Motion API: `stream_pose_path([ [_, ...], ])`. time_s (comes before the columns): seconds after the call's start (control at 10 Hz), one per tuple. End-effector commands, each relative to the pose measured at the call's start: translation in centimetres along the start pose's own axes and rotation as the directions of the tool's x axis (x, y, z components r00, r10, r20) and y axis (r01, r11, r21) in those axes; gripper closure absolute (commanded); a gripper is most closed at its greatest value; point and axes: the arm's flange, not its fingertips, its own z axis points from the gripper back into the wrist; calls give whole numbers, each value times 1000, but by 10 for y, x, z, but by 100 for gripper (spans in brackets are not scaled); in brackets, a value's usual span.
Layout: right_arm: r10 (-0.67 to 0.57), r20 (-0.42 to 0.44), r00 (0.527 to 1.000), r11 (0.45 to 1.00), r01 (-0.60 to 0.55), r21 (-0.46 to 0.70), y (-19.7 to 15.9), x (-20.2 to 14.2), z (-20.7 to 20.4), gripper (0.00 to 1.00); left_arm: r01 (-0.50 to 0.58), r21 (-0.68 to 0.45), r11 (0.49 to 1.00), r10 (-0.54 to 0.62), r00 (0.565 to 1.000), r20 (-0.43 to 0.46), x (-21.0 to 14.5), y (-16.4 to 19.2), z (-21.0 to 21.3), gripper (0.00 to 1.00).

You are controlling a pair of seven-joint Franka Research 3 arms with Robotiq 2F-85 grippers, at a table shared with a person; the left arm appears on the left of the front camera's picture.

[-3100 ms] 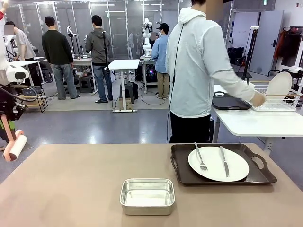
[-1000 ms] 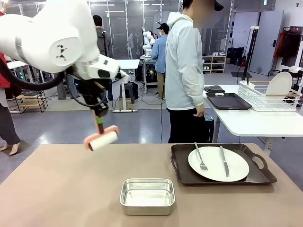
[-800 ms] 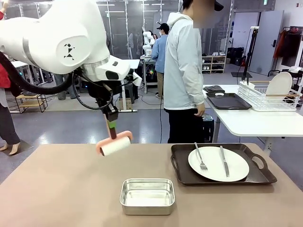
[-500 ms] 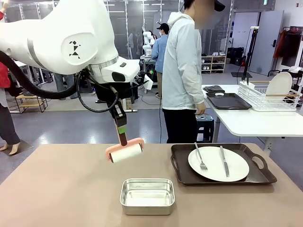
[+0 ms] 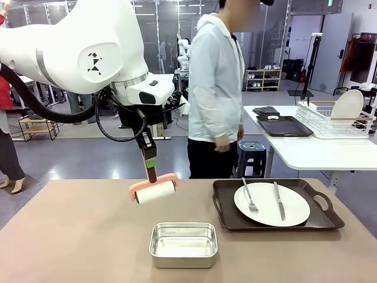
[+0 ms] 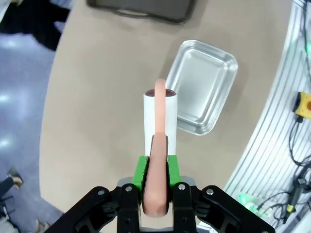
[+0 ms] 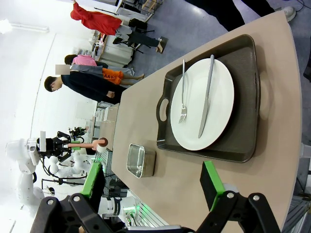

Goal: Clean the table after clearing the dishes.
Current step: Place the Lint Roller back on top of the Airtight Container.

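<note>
The brownish table (image 5: 76,236) carries a dark handled tray (image 5: 321,221) with a round white plate (image 5: 291,212); a fork (image 5: 250,197) and a knife (image 5: 278,200) lie on the plate. Above the table's far middle, my left gripper (image 5: 151,165) is shut on the pink handle of a white roller (image 5: 155,191), which hangs well above the surface. In the left wrist view the green pads (image 6: 141,170) pinch that handle (image 6: 157,194), with the roller (image 6: 158,114) beyond. My right gripper (image 7: 153,187) is open, looking down on the plate (image 7: 218,97) and tray (image 7: 243,73).
A small steel pan (image 5: 183,243) sits at the near middle, close to the roller (image 6: 201,85). A person (image 5: 215,88) stands at the far edge. To the right, a white side table (image 5: 318,154) holds a dish rack (image 5: 336,121) and another dark tray (image 5: 283,125).
My left arm swung in from the left and carried the roller rightward toward the table's middle. The person turned from the side table and walked left.
</note>
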Motion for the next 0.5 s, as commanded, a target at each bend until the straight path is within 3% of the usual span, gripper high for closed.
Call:
stream_pose_path([
  [0.0,3,0,1000,1000,-3,2,3,-2,1,0,214,-90,973,-211,977,39,11,-7,-15,79],
  [0.4,3,0,1000,1000,-3,2,3,-2,1,0,341,-213,916,-337,940,53,36,-16,-60,79],
])
